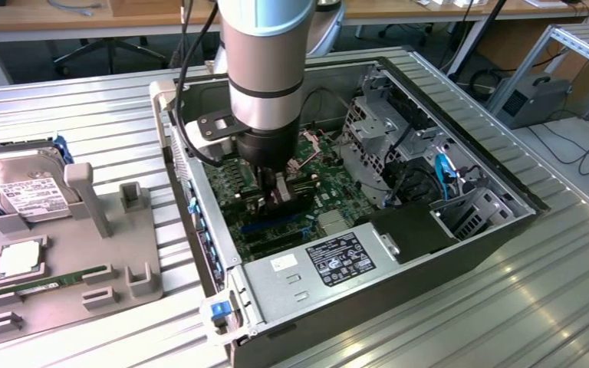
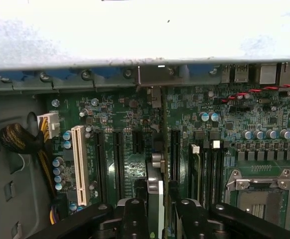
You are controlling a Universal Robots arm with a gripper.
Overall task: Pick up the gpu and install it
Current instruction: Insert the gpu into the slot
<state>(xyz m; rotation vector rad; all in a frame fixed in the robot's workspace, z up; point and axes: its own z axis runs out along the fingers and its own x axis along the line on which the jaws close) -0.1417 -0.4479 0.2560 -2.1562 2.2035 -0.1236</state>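
Inside the open grey metal computer case point(image 1: 478, 192), black expansion slots point(image 2: 117, 159) and a white slot point(image 2: 78, 164) flank the green motherboard point(image 2: 185, 119), with a silver hard drive point(image 1: 24, 192) on the grey holder point(image 1: 59, 291) outside. The black gripper point(image 2: 156, 209) has its fingers point(image 2: 135, 214) clamped on the thin dark gpu point(image 2: 157, 174), which stands edge-on over the slots, its silver bracket point(image 2: 157, 74) at the case's rear wall.

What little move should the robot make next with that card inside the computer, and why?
Probably ease straight down a little. The jaws hold the card upright on its edge above the green board, with its metal end already up against the back wall of the case. I can't tell whether its lower edge is in a slot yet, so go slowly.
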